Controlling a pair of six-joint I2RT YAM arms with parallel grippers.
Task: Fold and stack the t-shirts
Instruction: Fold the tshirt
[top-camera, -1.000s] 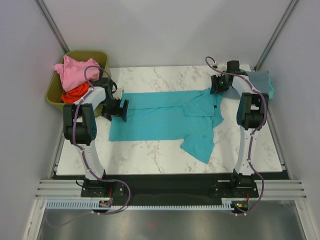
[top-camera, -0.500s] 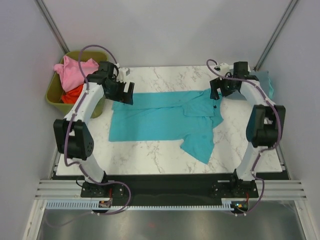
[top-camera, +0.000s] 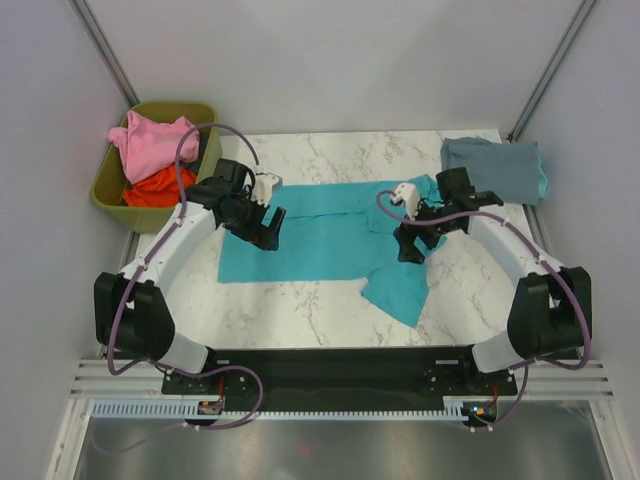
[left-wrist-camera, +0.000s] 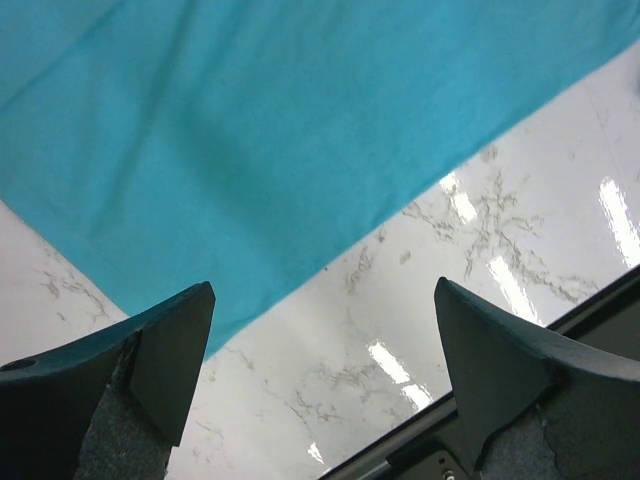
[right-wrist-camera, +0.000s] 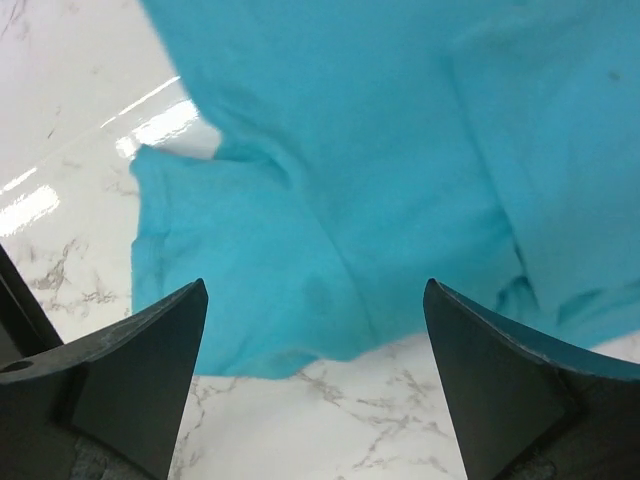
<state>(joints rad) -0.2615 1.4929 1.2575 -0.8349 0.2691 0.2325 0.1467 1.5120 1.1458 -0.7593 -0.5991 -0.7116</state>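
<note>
A bright teal t-shirt (top-camera: 330, 240) lies spread flat across the marble table (top-camera: 290, 310), one sleeve reaching toward the near edge. My left gripper (top-camera: 262, 228) hovers open over its left part. In the left wrist view the teal t-shirt (left-wrist-camera: 300, 130) ends at a straight hem above the left gripper (left-wrist-camera: 325, 335), with a corner of the shirt and marble between the fingers. My right gripper (top-camera: 412, 245) hangs open over the shirt's right part. The right wrist view shows the sleeve and the teal t-shirt (right-wrist-camera: 350, 190) beyond the empty right gripper (right-wrist-camera: 315, 340).
An olive-green bin (top-camera: 108, 188) at the back left holds a pink t-shirt (top-camera: 150, 145) on top of an orange-red t-shirt (top-camera: 155, 187). A folded grey-blue t-shirt (top-camera: 493, 168) lies at the back right corner. Grey walls close in on both sides.
The right gripper opened, left the shirt's far right corner and moved nearer, over the shirt. The left arm swung up, then inward over the shirt's left part.
</note>
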